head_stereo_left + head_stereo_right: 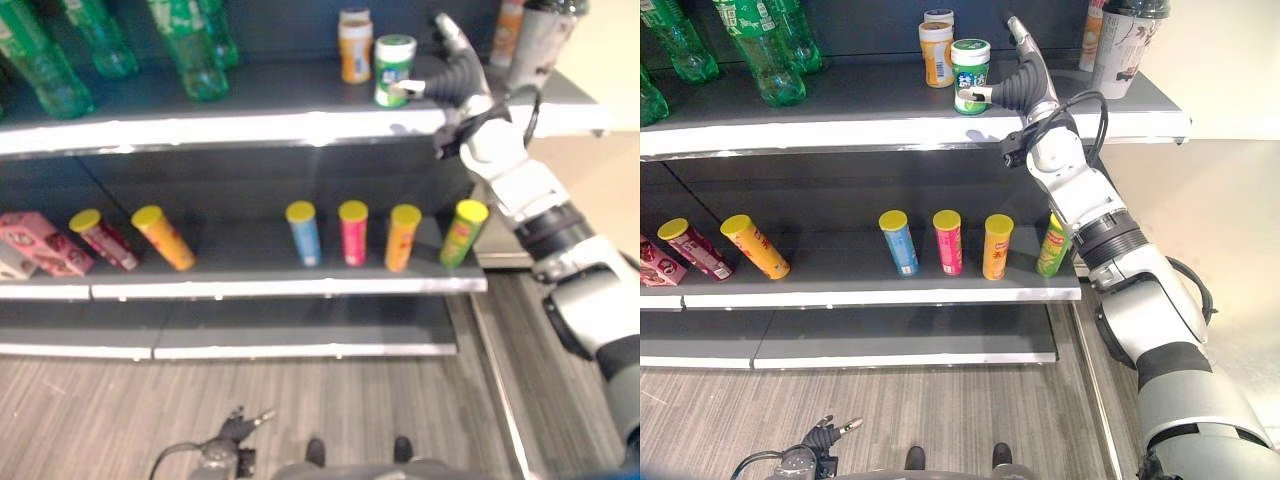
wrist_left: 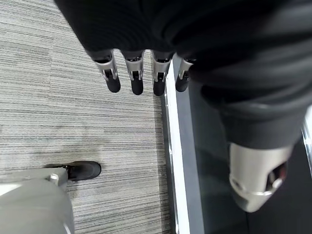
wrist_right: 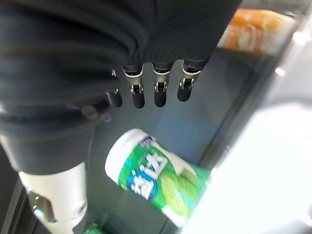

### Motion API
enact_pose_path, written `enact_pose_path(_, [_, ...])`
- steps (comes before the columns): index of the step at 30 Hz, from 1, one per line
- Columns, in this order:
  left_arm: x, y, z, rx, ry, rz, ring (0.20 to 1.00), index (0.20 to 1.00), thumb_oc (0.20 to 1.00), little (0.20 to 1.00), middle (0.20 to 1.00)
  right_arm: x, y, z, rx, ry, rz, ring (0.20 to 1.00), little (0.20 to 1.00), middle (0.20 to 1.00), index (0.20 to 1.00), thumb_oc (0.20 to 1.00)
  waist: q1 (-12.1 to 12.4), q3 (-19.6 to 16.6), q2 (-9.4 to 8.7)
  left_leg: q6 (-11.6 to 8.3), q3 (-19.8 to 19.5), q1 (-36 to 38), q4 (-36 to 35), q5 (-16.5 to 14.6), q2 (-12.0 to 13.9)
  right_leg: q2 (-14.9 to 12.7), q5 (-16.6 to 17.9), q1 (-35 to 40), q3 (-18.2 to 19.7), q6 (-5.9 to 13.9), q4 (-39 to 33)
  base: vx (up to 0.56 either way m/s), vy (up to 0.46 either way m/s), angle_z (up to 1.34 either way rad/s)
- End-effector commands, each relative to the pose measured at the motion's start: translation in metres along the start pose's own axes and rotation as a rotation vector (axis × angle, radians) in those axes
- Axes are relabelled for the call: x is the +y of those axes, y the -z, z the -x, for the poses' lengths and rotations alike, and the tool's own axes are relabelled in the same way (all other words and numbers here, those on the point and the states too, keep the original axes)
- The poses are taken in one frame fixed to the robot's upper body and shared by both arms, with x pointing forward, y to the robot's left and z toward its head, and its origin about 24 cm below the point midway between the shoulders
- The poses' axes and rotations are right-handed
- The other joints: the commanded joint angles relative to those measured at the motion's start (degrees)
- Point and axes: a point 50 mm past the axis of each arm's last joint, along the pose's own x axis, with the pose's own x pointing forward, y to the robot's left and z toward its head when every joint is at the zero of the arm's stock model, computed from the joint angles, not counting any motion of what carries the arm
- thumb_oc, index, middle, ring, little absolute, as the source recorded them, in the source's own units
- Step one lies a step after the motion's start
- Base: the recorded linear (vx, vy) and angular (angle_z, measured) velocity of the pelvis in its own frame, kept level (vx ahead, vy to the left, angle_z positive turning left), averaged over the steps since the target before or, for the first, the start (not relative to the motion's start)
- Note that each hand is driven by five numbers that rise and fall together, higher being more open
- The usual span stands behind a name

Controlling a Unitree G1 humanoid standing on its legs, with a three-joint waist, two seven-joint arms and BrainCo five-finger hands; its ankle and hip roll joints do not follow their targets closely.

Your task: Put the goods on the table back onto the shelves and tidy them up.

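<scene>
A green-and-white lidded bottle [image 1: 393, 68] stands upright on the top shelf [image 1: 250, 105], beside an orange jar [image 1: 937, 52]. My right hand [image 1: 1025, 80] is raised just right of the bottle, open, with straight fingers pointing up and the thumb reaching toward the bottle's side. In the right wrist view the bottle [image 3: 156, 175] lies between the thumb and the straight fingers [image 3: 161, 90], which are not curled round it. My left hand [image 2: 135, 73] hangs low over the striped floor by the shelf's base, open and holding nothing.
Green plastic bottles [image 1: 190, 50] stand at the top shelf's left, a tall cup [image 1: 1127, 45] at its right end. On the middle shelf stand blue [image 1: 899, 242], pink [image 1: 947, 241], orange [image 1: 996, 246] and green [image 1: 1053, 245] tubes; two tilted tubes [image 1: 755, 245] and a pink carton [image 1: 40, 243] lie left.
</scene>
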Motion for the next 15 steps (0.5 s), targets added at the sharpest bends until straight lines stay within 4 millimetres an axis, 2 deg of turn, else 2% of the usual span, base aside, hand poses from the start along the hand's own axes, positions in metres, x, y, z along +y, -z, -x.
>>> enact_pose_path(1, [0.026,-0.023,-0.006,-0.050,-0.071,-0.016,1.000,1.000,1.000,1.000,1.000,0.001,-0.016,-0.012,-0.036,-0.018,-0.045,1.000,1.000,1.000,1.000,1.000,1.0,0.2,-3.61,-2.99,4.9,4.2,0.4,-7.9,2.5,-4.4,-4.8,2.1,-0.8,3.55,0.5,0.00,0.000,0.00])
enact_pose_path(15, [0.030,-0.024,-0.006,-0.046,-0.087,0.003,1.000,1.000,1.000,1.000,1.000,0.019,-0.018,-0.013,-0.022,-0.055,-0.069,1.000,1.000,1.000,1.000,1.000,1.7,0.2,-4.02,-2.81,4.6,3.9,0.4,-7.9,2.4,-4.6,-4.6,2.0,-1.1,3.76,0.5,0.00,0.011,0.00])
